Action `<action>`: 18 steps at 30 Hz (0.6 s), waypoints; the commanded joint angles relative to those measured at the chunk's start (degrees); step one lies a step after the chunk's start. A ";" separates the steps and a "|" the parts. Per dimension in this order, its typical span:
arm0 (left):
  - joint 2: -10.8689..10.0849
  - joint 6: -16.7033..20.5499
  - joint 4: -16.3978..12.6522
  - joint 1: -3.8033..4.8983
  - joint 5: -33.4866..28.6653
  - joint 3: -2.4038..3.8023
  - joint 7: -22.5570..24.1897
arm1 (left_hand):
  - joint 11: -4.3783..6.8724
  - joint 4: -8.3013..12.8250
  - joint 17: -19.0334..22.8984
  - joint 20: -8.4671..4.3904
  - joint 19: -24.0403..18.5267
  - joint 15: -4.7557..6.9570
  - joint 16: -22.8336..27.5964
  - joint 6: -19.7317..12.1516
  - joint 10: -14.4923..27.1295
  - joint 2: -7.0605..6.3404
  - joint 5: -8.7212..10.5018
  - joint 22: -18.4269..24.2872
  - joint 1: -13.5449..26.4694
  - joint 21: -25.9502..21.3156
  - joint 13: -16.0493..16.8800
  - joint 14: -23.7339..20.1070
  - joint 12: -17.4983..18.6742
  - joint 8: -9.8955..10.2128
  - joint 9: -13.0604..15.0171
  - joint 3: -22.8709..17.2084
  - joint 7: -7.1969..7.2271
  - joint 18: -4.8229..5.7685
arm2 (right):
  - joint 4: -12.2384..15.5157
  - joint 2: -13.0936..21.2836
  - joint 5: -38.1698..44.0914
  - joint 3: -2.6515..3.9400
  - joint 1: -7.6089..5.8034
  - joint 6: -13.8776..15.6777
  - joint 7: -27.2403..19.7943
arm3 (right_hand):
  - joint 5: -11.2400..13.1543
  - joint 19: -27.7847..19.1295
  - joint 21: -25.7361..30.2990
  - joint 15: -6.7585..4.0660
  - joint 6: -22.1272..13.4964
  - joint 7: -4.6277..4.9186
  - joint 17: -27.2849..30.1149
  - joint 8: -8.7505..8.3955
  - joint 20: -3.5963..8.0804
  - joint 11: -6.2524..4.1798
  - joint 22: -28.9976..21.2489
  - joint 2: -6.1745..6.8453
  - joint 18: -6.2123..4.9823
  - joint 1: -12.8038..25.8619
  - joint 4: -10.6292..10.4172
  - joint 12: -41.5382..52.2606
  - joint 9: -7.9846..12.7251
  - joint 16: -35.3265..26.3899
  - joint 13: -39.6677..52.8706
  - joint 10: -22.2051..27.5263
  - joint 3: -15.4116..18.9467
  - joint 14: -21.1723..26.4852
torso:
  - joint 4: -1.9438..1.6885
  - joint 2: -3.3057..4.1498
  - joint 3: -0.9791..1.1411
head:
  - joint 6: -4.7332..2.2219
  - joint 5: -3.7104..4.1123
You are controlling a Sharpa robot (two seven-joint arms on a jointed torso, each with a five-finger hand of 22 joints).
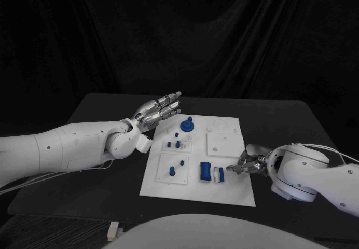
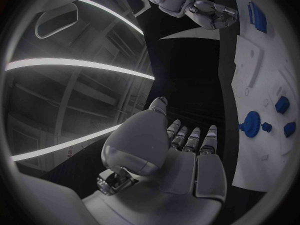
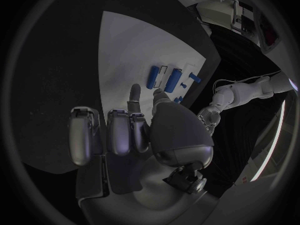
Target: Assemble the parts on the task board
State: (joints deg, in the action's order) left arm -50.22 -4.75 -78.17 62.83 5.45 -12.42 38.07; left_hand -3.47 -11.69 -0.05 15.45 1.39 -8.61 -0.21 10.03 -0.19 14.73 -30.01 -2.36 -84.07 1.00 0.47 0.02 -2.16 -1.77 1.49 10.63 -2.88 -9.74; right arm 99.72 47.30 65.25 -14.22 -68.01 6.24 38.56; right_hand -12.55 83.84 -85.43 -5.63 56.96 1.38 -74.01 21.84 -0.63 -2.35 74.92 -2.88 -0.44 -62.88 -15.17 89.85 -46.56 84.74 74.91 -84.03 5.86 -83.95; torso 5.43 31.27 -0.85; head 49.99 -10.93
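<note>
The step in hand is judged to be the seating of a block at the near right of the task board (image 1: pixel 224 194), the white plate at the middle of the black table (image 1: pixel 97 171). The right hand (image 1: pixel 250 163) is held at the board's right edge, fingers curled toward two upright blue blocks (image 1: pixel 205 171). Whether anything is pinched cannot be told, since the fingertips are too small and dim. A short reach leftward and a firm press are called for next. The left hand (image 1: pixel 159 110) is raised off the board's far left corner, fingers extended, nothing held. A round blue knob (image 1: pixel 187 125) stands at the far side, and small blue pegs (image 1: pixel 176 143) sit in the raised white panels.
</note>
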 commanded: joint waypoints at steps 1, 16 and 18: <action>0.09 -0.84 -0.11 -0.07 -0.04 0.06 0.44 | 0.03 0.28 0.05 0.44 0.06 -0.56 0.21 0.00 -0.10 0.39 -0.37 -0.06 -0.14 0.21 0.09 -0.02 -0.15 -0.20 0.09 -0.05 -0.39 -0.57 | -0.56 -0.63 0.75 0.00 0.63 -0.23 0.86 | 0.33 4.09 -0.16 -0.39 0.43 0.01 0.06 -0.07 0.12 -0.32 13.48 -0.62 -0.77 -0.09 0.03 0.15 0.07 -0.02 15.09 -5.97 0.49 -3.44 | 0.02 -0.01 0.01 | 0.01 -0.09; 0.12 -1.09 -0.18 -0.08 -0.04 0.06 0.13 | 0.00 0.39 0.05 0.47 0.07 -0.63 0.21 0.08 -0.10 0.40 -0.40 -0.07 -0.20 0.22 0.09 -0.02 -0.15 -0.21 0.10 -0.13 -0.50 -0.56 | -2.37 -2.94 0.75 0.01 2.40 -0.57 0.98 | 0.35 4.09 -0.11 -1.03 0.84 -0.82 0.34 3.33 0.72 -1.05 13.47 -0.91 -0.78 -0.40 0.38 0.15 -3.80 -0.12 15.09 -5.97 1.42 -3.39 | 0.02 -0.01 0.01 | 0.01 -0.13; 0.15 -1.14 -0.18 -0.08 -0.04 0.06 0.09 | 0.00 0.39 0.05 0.47 0.07 -0.63 0.21 0.08 -0.10 0.40 -0.40 -0.07 -0.20 0.22 0.09 -0.02 -0.15 -0.21 0.10 -0.13 -0.50 -0.56 | -2.56 -3.16 0.75 0.01 2.44 -0.55 0.99 | 0.35 4.07 -0.07 -1.08 0.63 -0.88 0.31 3.77 0.77 -1.11 13.46 -0.96 -0.79 -0.36 0.36 0.15 -4.44 -0.11 15.09 -5.97 1.56 -3.40 | 0.01 0.00 0.02 | 0.01 -0.10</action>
State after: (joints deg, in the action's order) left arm -50.20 -5.07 -78.22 62.82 5.45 -12.43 37.72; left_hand -3.47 -11.53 -0.06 15.45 1.39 -9.04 -0.21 10.03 -0.19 14.73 -30.24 -2.36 -84.07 1.00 0.46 0.02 -2.16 -1.77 1.54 10.47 -2.88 -9.75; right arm 97.25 44.20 65.55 -14.23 -65.73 5.95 38.65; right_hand -12.32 83.87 -85.43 -6.41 57.67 0.76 -73.77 25.56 -0.23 -3.19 74.91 -3.19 -0.44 -63.18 -14.83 89.85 -50.97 84.74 74.91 -84.05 7.14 -83.99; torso 5.47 31.26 -0.82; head 49.99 -11.06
